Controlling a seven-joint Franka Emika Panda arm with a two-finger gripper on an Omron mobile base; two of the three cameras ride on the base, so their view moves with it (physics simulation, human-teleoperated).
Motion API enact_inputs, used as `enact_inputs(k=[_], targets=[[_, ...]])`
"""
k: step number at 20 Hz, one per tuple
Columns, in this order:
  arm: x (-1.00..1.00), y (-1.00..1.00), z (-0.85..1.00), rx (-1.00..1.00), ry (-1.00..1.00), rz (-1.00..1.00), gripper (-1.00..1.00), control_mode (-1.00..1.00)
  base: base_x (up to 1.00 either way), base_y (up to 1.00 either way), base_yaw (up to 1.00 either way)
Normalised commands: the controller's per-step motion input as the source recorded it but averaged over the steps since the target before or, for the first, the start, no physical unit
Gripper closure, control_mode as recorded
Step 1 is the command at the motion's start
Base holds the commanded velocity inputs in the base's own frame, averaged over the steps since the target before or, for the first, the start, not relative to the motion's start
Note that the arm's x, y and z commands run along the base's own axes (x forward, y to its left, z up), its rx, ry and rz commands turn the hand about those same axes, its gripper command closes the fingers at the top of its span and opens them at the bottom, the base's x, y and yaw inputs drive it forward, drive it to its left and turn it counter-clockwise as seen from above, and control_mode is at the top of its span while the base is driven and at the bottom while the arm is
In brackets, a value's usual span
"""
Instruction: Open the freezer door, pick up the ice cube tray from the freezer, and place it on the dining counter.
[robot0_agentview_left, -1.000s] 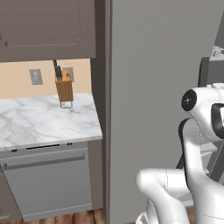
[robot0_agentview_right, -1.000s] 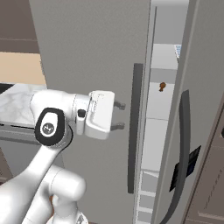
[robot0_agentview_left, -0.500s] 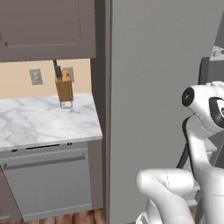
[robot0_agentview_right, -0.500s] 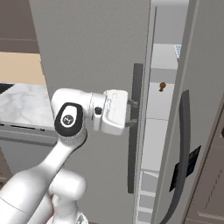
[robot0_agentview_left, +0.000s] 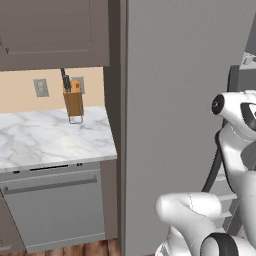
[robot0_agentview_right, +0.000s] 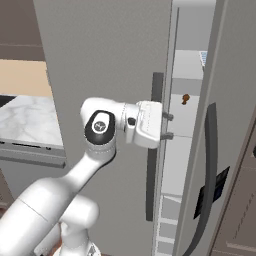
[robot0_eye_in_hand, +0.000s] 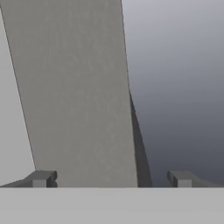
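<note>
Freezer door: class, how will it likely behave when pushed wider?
The freezer door is a tall flat slab, so probably rigid and fairly heavy. Already ajar, it should swing on hinges rather than slide. Its long curved handle looks easy for the open gripper to hook.

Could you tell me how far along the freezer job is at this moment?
Done: the freezer door with the button panel stands partly open, showing shelves inside. In hand: the open gripper reaches toward the gap between the two doors, beside the twin door's handle, holding nothing. Left: opening the door wider if needed, taking out the pale tray on the upper shelf, and carrying it to the dining counter.
</note>
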Motion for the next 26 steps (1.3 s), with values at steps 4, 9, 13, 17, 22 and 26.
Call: enact_inputs(k=[4, 9, 13, 17, 22, 26], targets=[[0.27, -0.35, -0.21, 0.00, 0.00, -0.01, -1.00, -1.00, 0.00, 0.00, 0.00], [0.23, -0.34, -0.19, 0.00, 0.00, -0.02, -1.00, -1.00, 0.00, 0.00, 0.00], [0.19, -0.32, -0.18, 0.00, 0.00, -0.02, -1.00, -1.00, 0.00, 0.00, 0.00], [0.10, -0.33, -0.01, 0.00, 0.05, 0.00, -1.00, -1.00, 0.00, 0.00, 0.00], [0.03, -0.32, 0.00, 0.00, 0.08, 0.00, -1.00, -1.00, 0.00, 0.00, 0.00], [0.00, -0.34, 0.00, 0.00, 0.10, 0.00, -1.00, -1.00, 0.00, 0.00, 0.00]])
